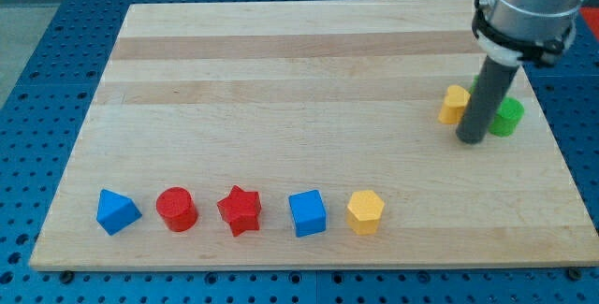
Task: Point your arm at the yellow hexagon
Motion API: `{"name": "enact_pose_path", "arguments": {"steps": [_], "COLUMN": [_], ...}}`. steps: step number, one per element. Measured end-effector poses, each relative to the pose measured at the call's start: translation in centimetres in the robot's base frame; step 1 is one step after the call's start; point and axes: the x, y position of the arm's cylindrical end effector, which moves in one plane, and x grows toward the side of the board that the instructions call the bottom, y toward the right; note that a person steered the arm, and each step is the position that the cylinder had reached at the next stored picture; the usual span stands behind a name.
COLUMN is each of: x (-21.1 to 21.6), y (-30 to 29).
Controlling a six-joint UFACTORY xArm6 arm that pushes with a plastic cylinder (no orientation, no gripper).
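The yellow hexagon (365, 211) sits near the view's bottom, at the right end of a row of blocks. My tip (471, 140) is far from it, up at the view's right, touching down between a second yellow block (455, 104) on its left and a green block (508, 117) on its right. The rod partly hides both of these blocks, but their shapes are clear: a heart and a cylinder.
The row along the view's bottom holds, from left to right, a blue triangular block (117, 211), a red cylinder (176, 209), a red star (240, 210) and a blue cube (307, 213). All lie on a wooden board (281, 79).
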Motion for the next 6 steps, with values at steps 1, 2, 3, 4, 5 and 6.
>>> {"name": "enact_pose_path", "arguments": {"steps": [1,2,3,4,5,6], "x": [4.5,8.3,10.8,12.4,12.6,12.4], "y": [-0.6,-2.7,-5.4,-8.0,-11.2,-13.4]}}
